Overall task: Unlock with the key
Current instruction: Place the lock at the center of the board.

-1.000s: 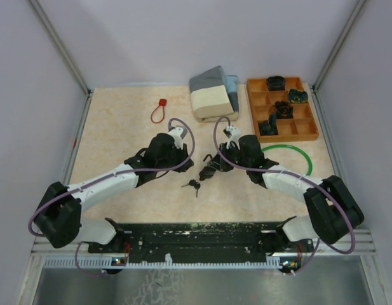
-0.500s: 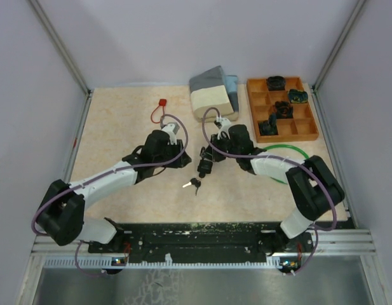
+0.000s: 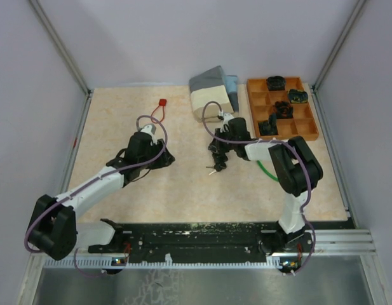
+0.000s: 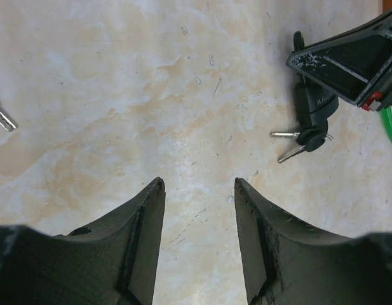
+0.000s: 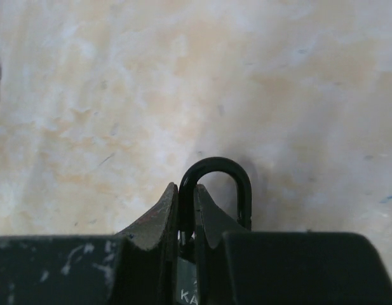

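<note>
Backing off to the left, the left gripper (image 4: 199, 184) has let its jaws spread from nearly shut to a moderate gap. Its wrist view shows nothing between them but bare counter (image 4: 119, 76). A second ago it sat close beside the padlock (image 4: 313, 108) at the middle of the counter; now it is well apart from it.

Meanwhile the right gripper (image 5: 186, 187) has carried the padlock from the near middle toward the far right. The padlock is now near the grey-and-cream block (image 3: 211, 98) and left of the orange tray (image 3: 304, 129). The right jaws stay narrow, pinched on the black shackle (image 5: 215, 162), whose loop stands out beyond the fingertips.

The keys (image 4: 310, 138) travelled with the lock instead of staying where they lay. They now sit at the lower end of the lock body, with two blades fanned out to the left. That suggests one key on the bunch is seated in the keyhole, though the keyhole itself is too small to make out.

The left gripper's release reads as the end of a key-handling step, either inserting or turning. Whether the lock has sprung open cannot be told, because the shackle's legs run down behind the right gripper. If it is still locked, the left gripper will have to return and take the key head again, which is a small target beside loose neighbouring keys.
</note>
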